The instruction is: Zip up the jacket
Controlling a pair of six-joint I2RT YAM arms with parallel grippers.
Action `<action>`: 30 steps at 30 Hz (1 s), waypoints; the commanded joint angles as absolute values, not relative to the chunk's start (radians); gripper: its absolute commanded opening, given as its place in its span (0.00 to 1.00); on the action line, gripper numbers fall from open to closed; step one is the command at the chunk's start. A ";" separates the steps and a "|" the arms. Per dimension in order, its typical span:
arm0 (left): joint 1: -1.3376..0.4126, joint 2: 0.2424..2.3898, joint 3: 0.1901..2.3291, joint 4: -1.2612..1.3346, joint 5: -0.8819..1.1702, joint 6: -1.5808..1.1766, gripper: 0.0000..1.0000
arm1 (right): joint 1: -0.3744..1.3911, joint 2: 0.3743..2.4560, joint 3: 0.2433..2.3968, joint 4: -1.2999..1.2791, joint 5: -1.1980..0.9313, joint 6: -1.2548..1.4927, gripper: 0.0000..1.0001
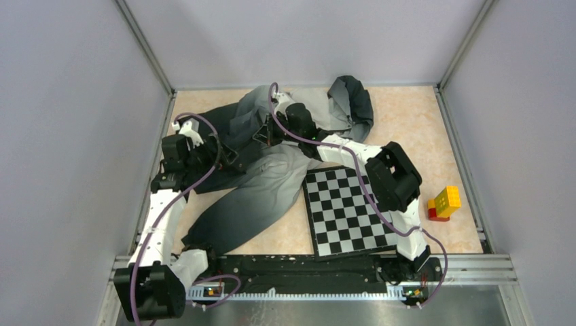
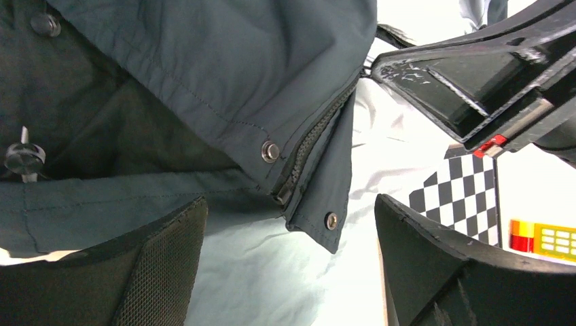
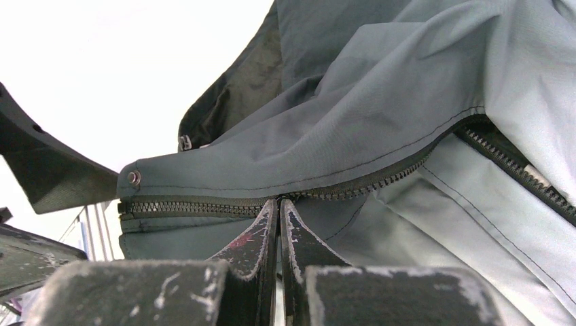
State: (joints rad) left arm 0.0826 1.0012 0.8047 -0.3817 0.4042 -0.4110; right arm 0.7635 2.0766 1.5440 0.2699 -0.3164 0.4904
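Jacket [image 1: 265, 183] sprawls on the tabletop [image 1: 407, 115] beside the chessboard [image 1: 346, 210], right fingers [image 3: 261, 231] pressed together at its zipper [image 3: 204, 206], seemingly to pull, while left fingers [image 2: 166, 261], spread apart, straddle the zipper's bottom end, likely to steady it.

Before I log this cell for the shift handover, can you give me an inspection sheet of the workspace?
Surface: beige tabletop, partly covered.
Job's things: jacket spread rumpled, zipper not fully closed.
Clutter: chessboard beside the jacket; yellow-red blocks to its right.
Grippers: left pincer open around the jacket's zipper end; right pincer shut at the zipper.
Cables: purple cables along both arms.
Surroundings: grey walls, metal frame.
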 commanded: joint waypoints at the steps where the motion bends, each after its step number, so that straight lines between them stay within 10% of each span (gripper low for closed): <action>1: 0.082 0.965 0.726 -0.263 0.417 -0.531 0.95 | 0.770 2.052 1.538 0.337 -0.331 0.495 0.00; 7: 0.083 0.966 0.617 0.014 0.457 -0.626 0.74 | 0.774 2.037 1.510 0.373 -0.339 0.506 0.00; 17: 0.084 1.046 0.821 -0.107 0.240 -0.327 0.01 | 0.826 2.044 1.545 0.328 -0.191 0.490 0.00; 30: 0.083 1.008 1.095 -0.199 -0.195 0.027 0.00 | 0.898 2.349 2.071 0.025 0.150 0.547 0.00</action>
